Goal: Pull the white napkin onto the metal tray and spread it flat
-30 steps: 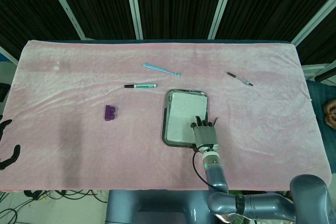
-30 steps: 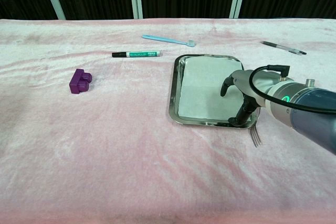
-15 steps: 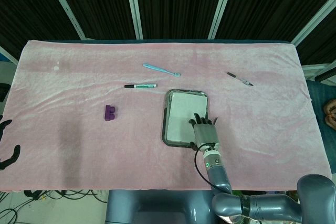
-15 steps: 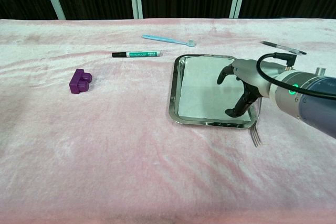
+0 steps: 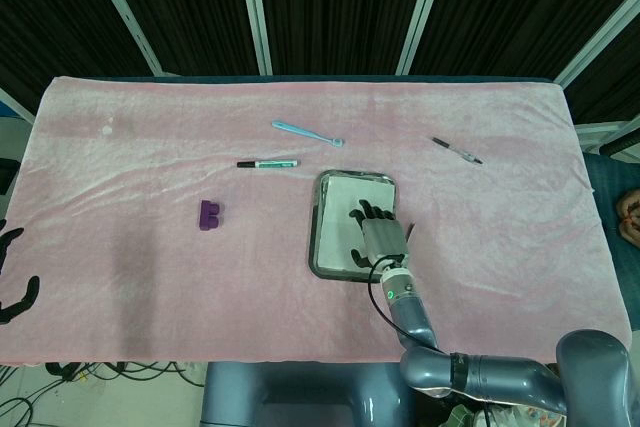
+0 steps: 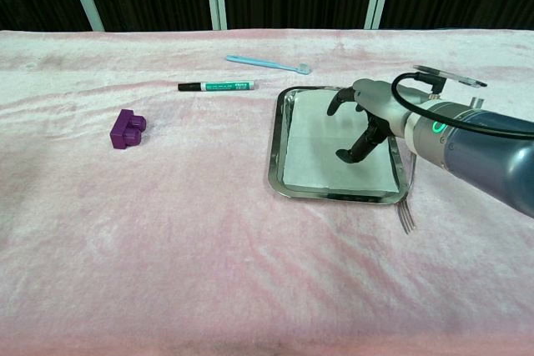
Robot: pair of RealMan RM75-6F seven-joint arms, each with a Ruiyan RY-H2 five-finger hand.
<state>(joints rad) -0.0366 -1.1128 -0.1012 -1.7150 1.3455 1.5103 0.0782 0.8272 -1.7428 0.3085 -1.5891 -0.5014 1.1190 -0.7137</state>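
The white napkin [image 5: 341, 215] [image 6: 319, 141] lies flat inside the metal tray [image 5: 314, 237] [image 6: 274, 174] and covers most of its floor. My right hand [image 5: 379, 234] [image 6: 367, 116] hovers palm down over the right half of the tray with its fingers spread. In the chest view its fingertips [image 6: 345, 154] are just above the napkin's surface; it grips nothing. My left hand [image 5: 14, 272] shows only as dark fingers at the left edge of the head view, off the table, apart and holding nothing.
A purple block [image 5: 209, 214] [image 6: 127, 129], a green marker [image 5: 267, 163] [image 6: 215, 86] and a blue toothbrush [image 5: 307, 133] [image 6: 267, 63] lie left of and behind the tray. A pen [image 5: 457, 151] [image 6: 450, 77] lies at the back right. Thin metal prongs [image 6: 405, 217] lie by the tray's front right corner.
My right hand has moved from the tray's near right corner toward its far end, across the napkin. The napkin and tray stay in place.
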